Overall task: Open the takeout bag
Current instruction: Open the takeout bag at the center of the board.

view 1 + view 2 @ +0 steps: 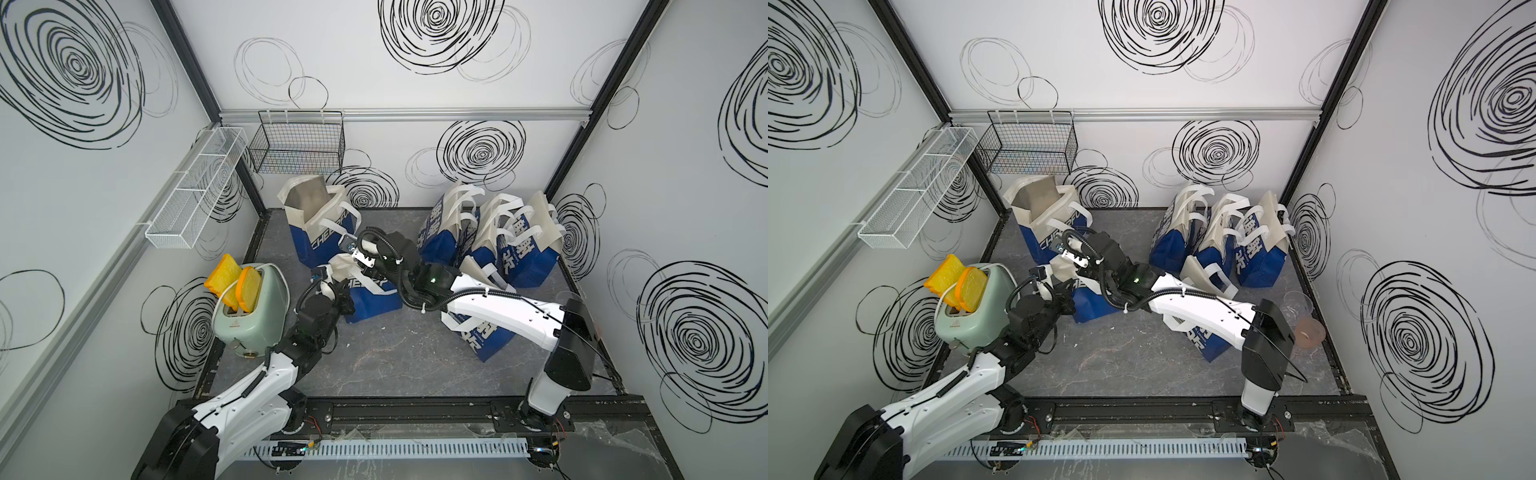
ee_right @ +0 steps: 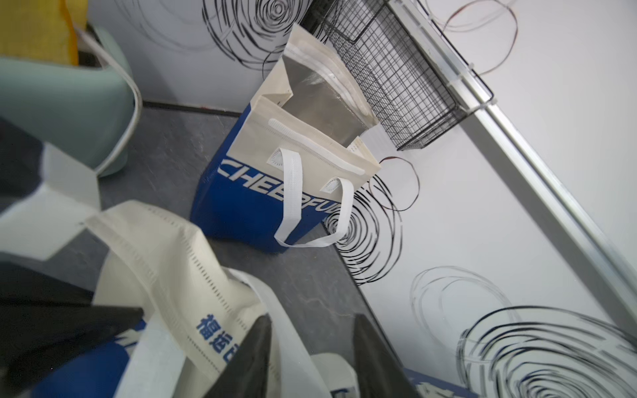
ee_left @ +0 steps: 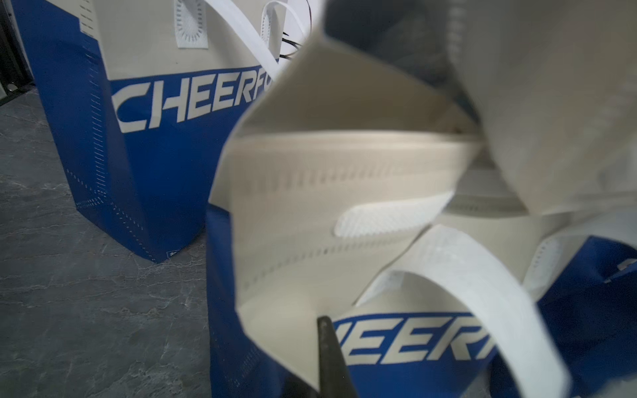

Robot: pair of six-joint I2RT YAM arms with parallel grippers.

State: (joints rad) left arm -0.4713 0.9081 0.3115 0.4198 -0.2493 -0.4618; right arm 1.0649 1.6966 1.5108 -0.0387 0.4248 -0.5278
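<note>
Left wrist view: left gripper point(image 3: 326, 330) fingers pressed together, pinching the near rim of the takeout bag point(image 3: 296, 206), which stands between both arms; right wrist view: right gripper point(image 2: 312, 327), fingers spread, hangs over the bag

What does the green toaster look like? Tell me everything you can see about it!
The toaster is pale mint green, smooth and rounded. Two yellow-orange bread slices stick up from its top slots. A white cord drapes over its top. A round knob sits low on its front. It stands on the grey table, near the side wall, close to the left arm; whether they touch is unclear.
</note>
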